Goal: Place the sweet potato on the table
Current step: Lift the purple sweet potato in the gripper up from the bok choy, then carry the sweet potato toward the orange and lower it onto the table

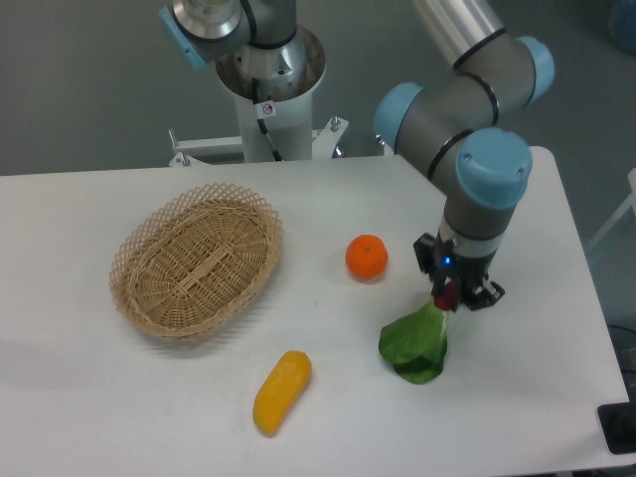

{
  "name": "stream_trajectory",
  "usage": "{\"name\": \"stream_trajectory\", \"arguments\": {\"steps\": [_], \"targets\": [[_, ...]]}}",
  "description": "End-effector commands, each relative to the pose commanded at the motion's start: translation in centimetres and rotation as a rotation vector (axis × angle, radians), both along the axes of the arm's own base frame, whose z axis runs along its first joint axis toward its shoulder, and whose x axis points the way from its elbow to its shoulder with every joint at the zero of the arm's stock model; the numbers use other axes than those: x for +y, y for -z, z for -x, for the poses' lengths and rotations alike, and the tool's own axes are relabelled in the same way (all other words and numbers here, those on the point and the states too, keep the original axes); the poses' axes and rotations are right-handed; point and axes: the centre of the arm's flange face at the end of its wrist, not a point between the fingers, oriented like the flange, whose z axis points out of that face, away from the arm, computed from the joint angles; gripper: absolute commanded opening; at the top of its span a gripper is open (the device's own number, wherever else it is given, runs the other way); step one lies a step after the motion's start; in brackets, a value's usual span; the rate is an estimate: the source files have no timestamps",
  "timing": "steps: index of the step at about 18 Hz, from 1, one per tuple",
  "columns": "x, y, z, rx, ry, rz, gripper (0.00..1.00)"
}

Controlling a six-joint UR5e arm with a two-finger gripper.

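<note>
On your far left, the wicker basket (196,260) sits on the white desk (89,397), oval and shallow, with nothing visible inside it. Moving right and toward the near edge, you see the yellow-orange oblong fruit (282,391) lying flat on the desk, tilted so its upper end points up and to the right, well apart from the basket. Further right and higher in the view, the round orange (367,257) rests on the desk on its own, near the arm but not touching it.

Next comes the green leafy piece (414,345), lying on the desk below and right of the orange; its upper tip reaches up to just under the tool. Right above that tip, your tool (453,296) points straight down from the grey and blue wrist, with a small blue light glowing on its body. Between its fingers you can see a bit of dark reddish-purple: that is the sweet potato (445,296), mostly hidden by the fingers, held upright in the tool's closed grip. It is up in the tool, at the top edge of the green leaf, and you cannot tell from this view whether its lower end touches the leaf or the desk. To the right of the tool, the desk runs on to its rounded edge.
</note>
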Motion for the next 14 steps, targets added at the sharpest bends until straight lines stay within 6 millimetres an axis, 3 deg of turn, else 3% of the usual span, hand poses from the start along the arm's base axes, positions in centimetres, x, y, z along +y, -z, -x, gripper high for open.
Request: {"name": "stream_trajectory", "arguments": {"steps": [7,14], "targets": [[-6.9,4.5,-2.1,-0.039,0.204,0.0,0.3],[-8.4,7.5,-5.0,-0.078,0.245,0.008,0.32]]}}
